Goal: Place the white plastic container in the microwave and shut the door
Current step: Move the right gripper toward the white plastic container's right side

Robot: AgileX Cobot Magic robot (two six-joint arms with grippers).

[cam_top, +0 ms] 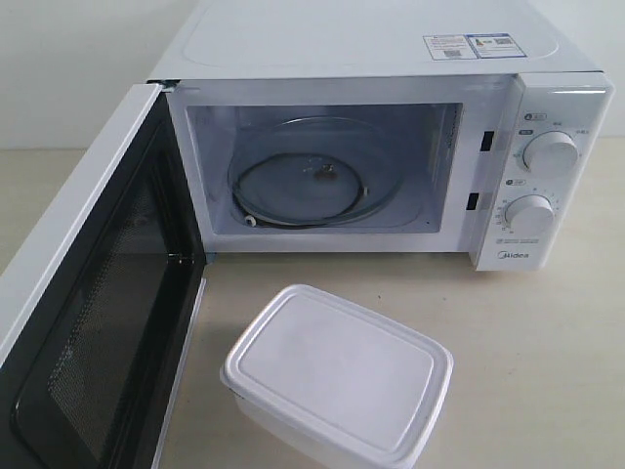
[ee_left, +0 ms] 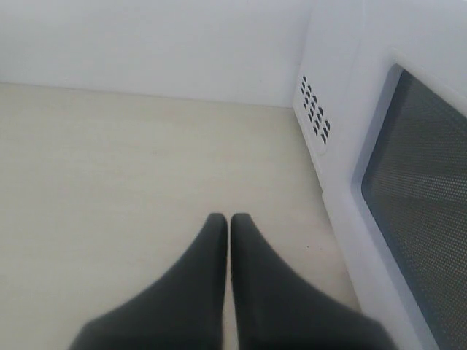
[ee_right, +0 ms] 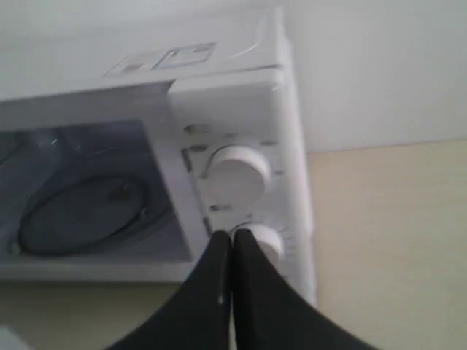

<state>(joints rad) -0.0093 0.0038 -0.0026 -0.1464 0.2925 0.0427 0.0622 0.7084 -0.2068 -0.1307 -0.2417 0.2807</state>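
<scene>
We see the rectangular, lidded white plastic container (cam_top: 337, 381) resting on the pale table (cam_top: 547, 332), at six o'clock from the white countertop microwave (cam_top: 391, 44) and outside its cavity. The mesh-lined white door (cam_top: 93, 322) stands open at eight o'clock. Our left gripper (ee_left: 230, 219) and right gripper (ee_right: 231, 235) have their jaws pressed together, empty.

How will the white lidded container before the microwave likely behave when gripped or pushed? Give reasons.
The white plastic container looks like thin plastic, so probably light, with sides that may flex when squeezed; its contents are hidden. Its smooth lid and rounded corners suggest a slippery hold. Low, wide and flat on the table, it should slide rather than tip.
</scene>
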